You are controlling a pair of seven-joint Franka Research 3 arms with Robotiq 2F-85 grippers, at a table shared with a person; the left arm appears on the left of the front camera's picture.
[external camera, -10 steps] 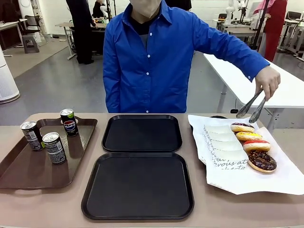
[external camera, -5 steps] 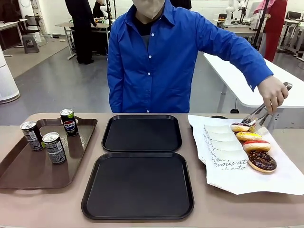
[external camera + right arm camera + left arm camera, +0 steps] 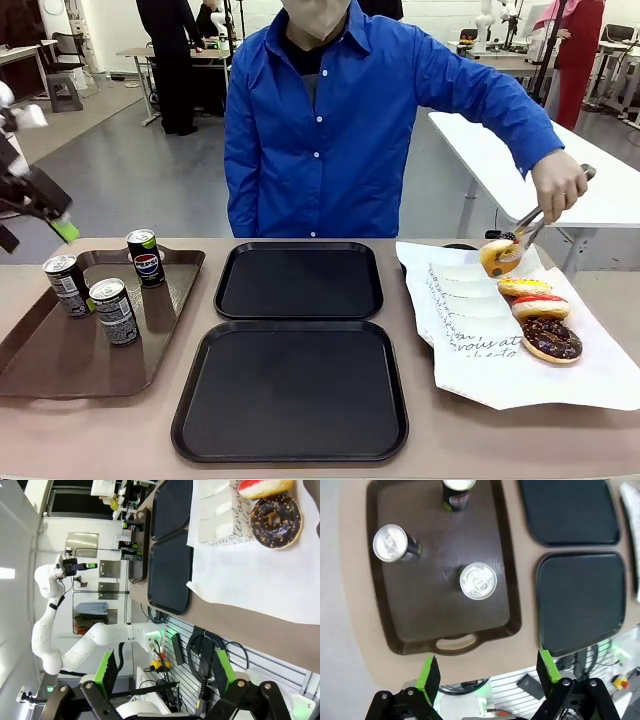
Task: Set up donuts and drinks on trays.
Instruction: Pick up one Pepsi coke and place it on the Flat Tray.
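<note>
Left gripper [image 3: 487, 666]: spread to full width, nothing between the green pads; hung high over the left end of the desk [image 3: 60, 440], looking down onto the brown tray [image 3: 435, 615].
Right gripper [image 3: 163, 661]: pads spread, nothing between them; held off the desk's near edge on the donut side, well apart from all task things.
Drinks: three cans upright on the brown tray: middle can [image 3: 478, 581], outer can [image 3: 392, 543], far can [image 3: 458, 490]. None on a black tray yet.
Trays: far black tray [image 3: 298, 280] and near black tray [image 3: 290, 390], one behind the other down the desk's middle, just right of the brown tray; nothing set on either.
Donuts: one ring donut [image 3: 497, 258] was pinched in tongs [image 3: 528, 222] held by the person's hand [image 3: 558, 182], lifted just above the white paper [image 3: 520, 375]. Yellow donut [image 3: 523, 287], pink donut [image 3: 540, 306] and chocolate donut [image 3: 551, 340] lay in a row on the paper.
Key relation: the middle can lay straight ahead of the left gripper, roughly on the line between its fingers, just past the tray's handle cut-out. The other two stood farther on, the outer one off to a side.
Can axis: vertical; the wrist camera met the silver tops end-on.
Nearer arm: left arm for the cans; the donuts sat on the right, within the person's reach.
Judgement: next move was probably a descent onto the middle can, then a carry rightward to the near black tray.
</note>
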